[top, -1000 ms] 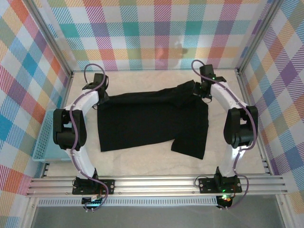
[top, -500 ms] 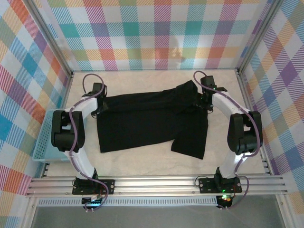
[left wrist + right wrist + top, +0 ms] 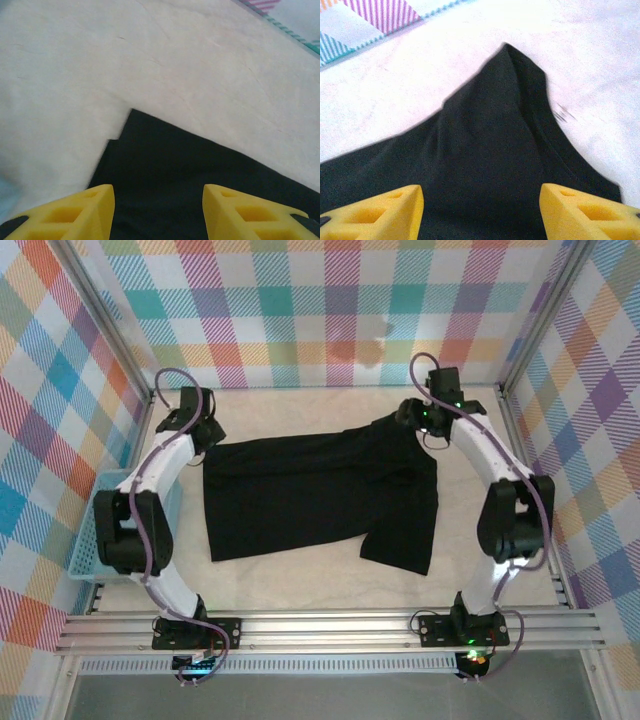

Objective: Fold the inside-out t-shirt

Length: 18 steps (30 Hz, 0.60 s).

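Note:
The inside-out t-shirt (image 3: 310,490) is black and lies flat across the middle of the table, with one sleeve hanging toward the front right. My left gripper (image 3: 207,433) hovers over the shirt's far left corner. Its yellow fingers (image 3: 75,212) stand apart and hold nothing, and the shirt (image 3: 190,170) lies below them. My right gripper (image 3: 414,418) is over the pointed far right corner. In the right wrist view the gripper (image 3: 480,210) is open, with the shirt (image 3: 490,140) lying loose beneath it.
A turquoise basket (image 3: 92,540) sits at the table's left edge beside the left arm. Checkered walls (image 3: 330,310) close in the back and both sides. An aluminium rail (image 3: 330,625) runs along the front edge. Bare tabletop (image 3: 300,585) lies in front of the shirt.
Both grippers were shut on the shirt's far edge and have opened, letting it go. Both wrists have moved up, and the shirt has settled flat.

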{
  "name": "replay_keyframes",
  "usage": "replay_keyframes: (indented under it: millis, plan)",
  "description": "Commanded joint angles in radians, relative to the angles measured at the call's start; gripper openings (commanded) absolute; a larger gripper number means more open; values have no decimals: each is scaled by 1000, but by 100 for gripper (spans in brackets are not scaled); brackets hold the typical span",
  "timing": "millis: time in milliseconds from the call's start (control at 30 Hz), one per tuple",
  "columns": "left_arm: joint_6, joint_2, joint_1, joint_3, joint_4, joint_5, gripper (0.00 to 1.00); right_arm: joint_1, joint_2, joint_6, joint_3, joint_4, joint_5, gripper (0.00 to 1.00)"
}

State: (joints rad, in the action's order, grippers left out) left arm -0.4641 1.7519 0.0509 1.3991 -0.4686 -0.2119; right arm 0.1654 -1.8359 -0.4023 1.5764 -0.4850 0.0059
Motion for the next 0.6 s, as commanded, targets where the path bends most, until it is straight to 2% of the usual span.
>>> replay_keyframes:
  millis: [0,167,333,567]
  plan:
    - [-23,124,5,54,-5,115,50,9,-146,26,108,45,-129,61]
    - [-12,265,-8,135,4,147,51,11,-358,32,311,36,-219,59]
    - [-41,351,-45,149,-2,149,51,-8,-541,-15,510,-115,-135,57]
    - [-150,366,-115,39,21,138,54,-97,-627,-172,508,-190,-110,53]
